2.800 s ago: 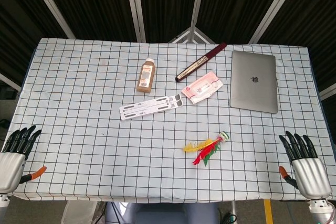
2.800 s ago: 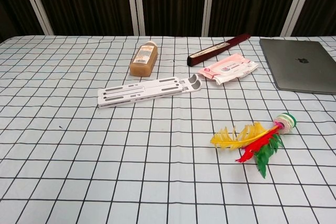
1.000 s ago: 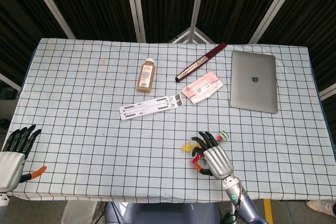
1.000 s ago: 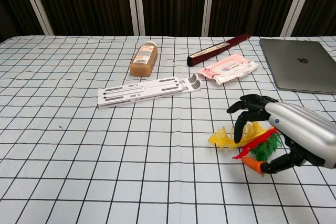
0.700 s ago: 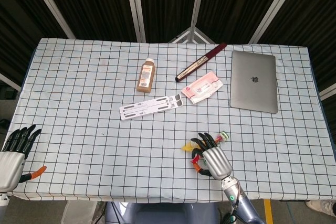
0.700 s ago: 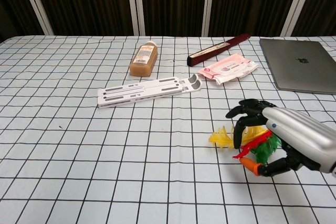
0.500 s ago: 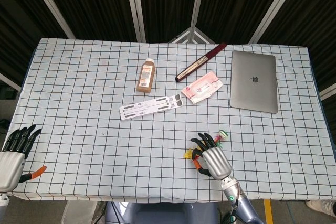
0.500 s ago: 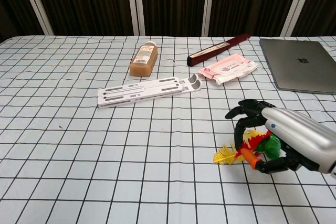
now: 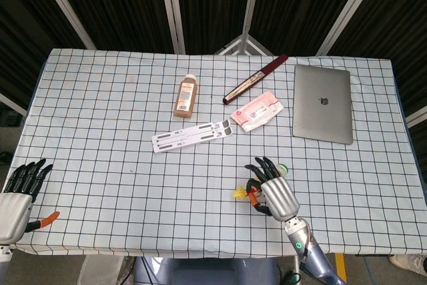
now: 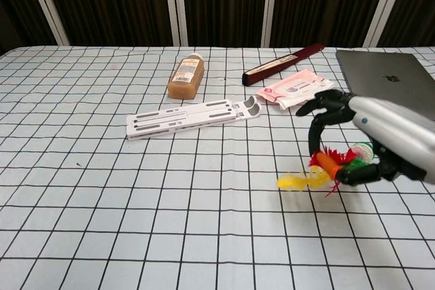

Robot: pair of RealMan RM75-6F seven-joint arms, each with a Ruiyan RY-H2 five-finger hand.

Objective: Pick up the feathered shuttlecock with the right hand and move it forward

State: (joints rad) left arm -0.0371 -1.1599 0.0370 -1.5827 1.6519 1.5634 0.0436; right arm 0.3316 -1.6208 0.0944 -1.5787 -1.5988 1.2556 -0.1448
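While the right robot hand (image 10: 370, 142) grips the feathered shuttlecock (image 10: 325, 169), its fingers leave the cork base visible; yellow plumes blur. Left robot hand (image 9: 17, 195) rests open-fingered; a folded white plastic stand (image 9: 193, 135) lies well apart on the bench (image 9: 100, 131).

On the table (image 9: 100, 131), the bottle (image 9: 187, 96) lies left of the laptop (image 9: 323, 103), behind the stand (image 9: 192, 135).

The right hand (image 9: 272, 191) grips the feathered shuttlecock (image 9: 244, 192), whose yellow feather protrudes at the hand's left side. The left hand (image 9: 17, 198) rests at the near-left table (image 9: 100, 131) edge, fingers extended, holding nothing.
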